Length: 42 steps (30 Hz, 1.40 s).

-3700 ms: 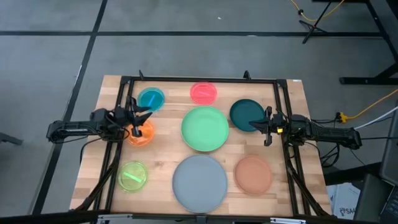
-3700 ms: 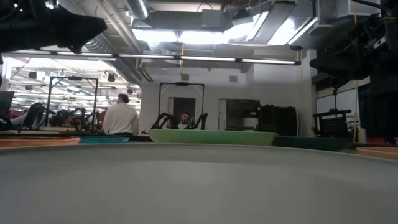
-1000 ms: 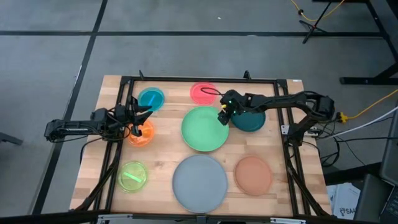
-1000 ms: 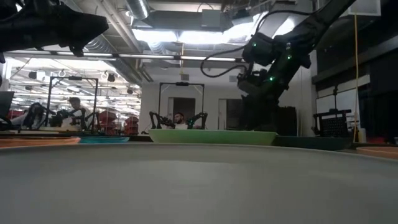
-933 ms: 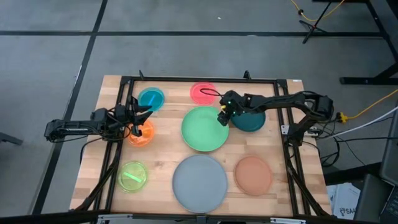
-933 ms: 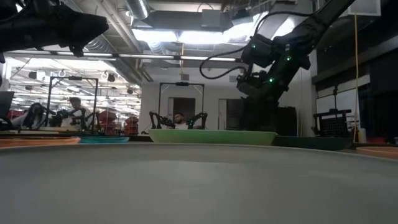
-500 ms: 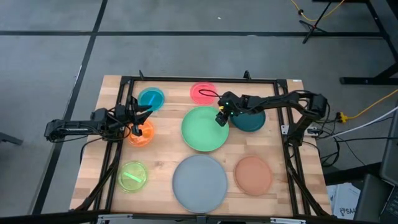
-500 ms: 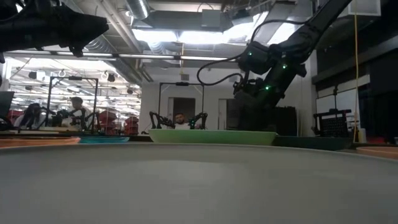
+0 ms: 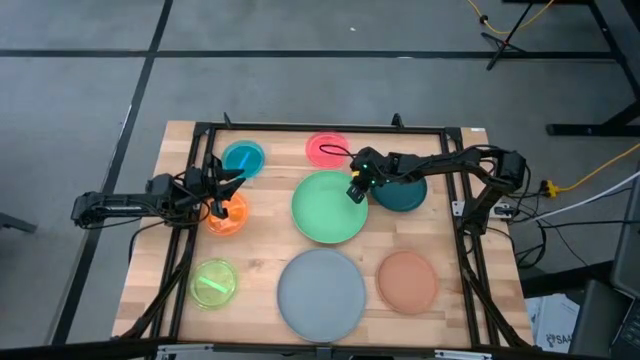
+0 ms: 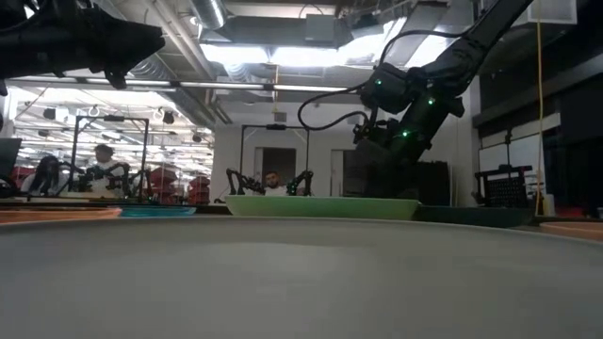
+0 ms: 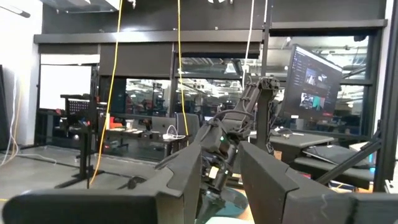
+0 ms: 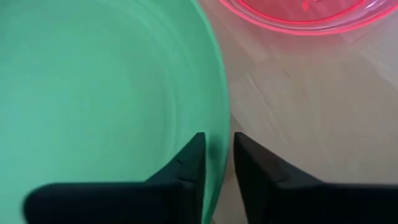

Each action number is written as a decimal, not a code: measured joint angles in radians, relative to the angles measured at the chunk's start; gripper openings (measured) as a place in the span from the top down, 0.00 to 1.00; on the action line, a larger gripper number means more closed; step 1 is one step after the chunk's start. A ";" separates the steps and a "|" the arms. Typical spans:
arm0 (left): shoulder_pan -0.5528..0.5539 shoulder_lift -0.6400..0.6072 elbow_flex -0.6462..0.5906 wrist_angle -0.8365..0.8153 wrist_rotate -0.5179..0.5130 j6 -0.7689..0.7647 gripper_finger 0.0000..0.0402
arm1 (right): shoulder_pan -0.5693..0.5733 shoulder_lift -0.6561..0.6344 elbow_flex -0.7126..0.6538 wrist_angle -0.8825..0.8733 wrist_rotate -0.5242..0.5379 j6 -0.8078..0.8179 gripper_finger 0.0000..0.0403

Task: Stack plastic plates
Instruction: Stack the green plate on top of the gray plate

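Eight plates lie flat and apart on the wooden table. The light green plate [image 9: 328, 210] is in the middle, the grey plate [image 9: 321, 294] near it, the dark teal plate [image 9: 405, 195] and the terracotta plate [image 9: 407, 281] to the right. The pink plate [image 9: 327, 149], the blue plate [image 9: 243, 158], the orange plate [image 9: 228, 215] and the lime plate [image 9: 212, 283] are small. My right gripper [image 9: 354, 190] reaches across the teal plate to the green plate's far right rim and is closing on it. My left gripper [image 9: 224, 190] hovers over the orange plate, slightly open. My right gripper [image 12: 217, 158] has the light green plate's rim [image 12: 219, 134] at its far right side between its two fingers, one finger inside the plate and one outside over the wood. The fingers come from above, pointing down. The plate [image 10: 320, 207] lies level on the table.
A black frame [image 9: 320, 128] runs along the table's far edge and down both sides. The pink plate [image 12: 311, 15] lies close beyond the held rim. Bare wood shows between the plates. In the low view the grey plate [image 10: 301, 282] fills the foreground, and people sit in the room behind.
My right gripper has moved a little toward the table's left edge and come down onto the green plate's rim, then kept still. The plates have not moved.
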 joint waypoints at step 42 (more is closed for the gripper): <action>0.000 0.000 0.000 0.006 0.005 0.031 0.74 | 0.199 -0.114 0.241 -0.170 -0.092 0.080 1.00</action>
